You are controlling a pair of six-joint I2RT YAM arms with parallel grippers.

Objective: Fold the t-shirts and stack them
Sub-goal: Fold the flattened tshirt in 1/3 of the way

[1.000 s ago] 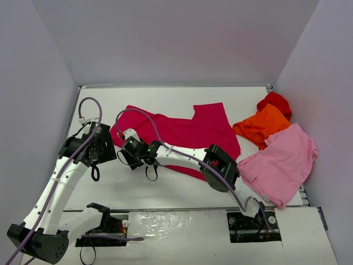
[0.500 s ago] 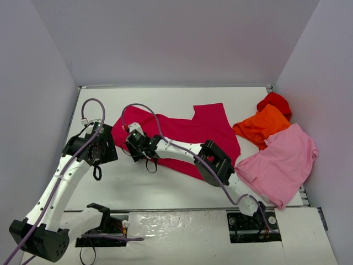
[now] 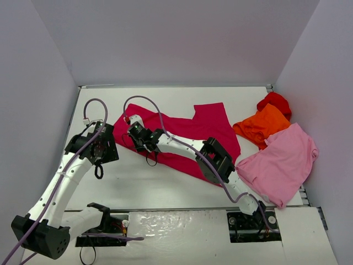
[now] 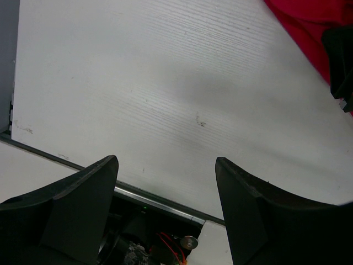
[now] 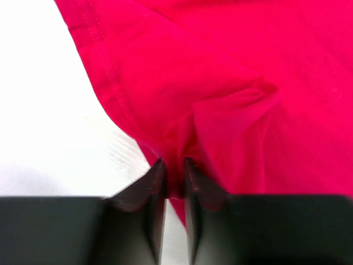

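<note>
The left claw point(image 4: 165, 165) gapes over table point(image 4: 138, 83) near crimson t-shirt point(image 4: 309, 22).

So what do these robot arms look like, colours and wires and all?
Both the left arm and right arm are white tubes joined by chunky black joints. A thin purple cable loops along each. The left gripper and right gripper each end in two black, wedge-shaped fingers.
</note>
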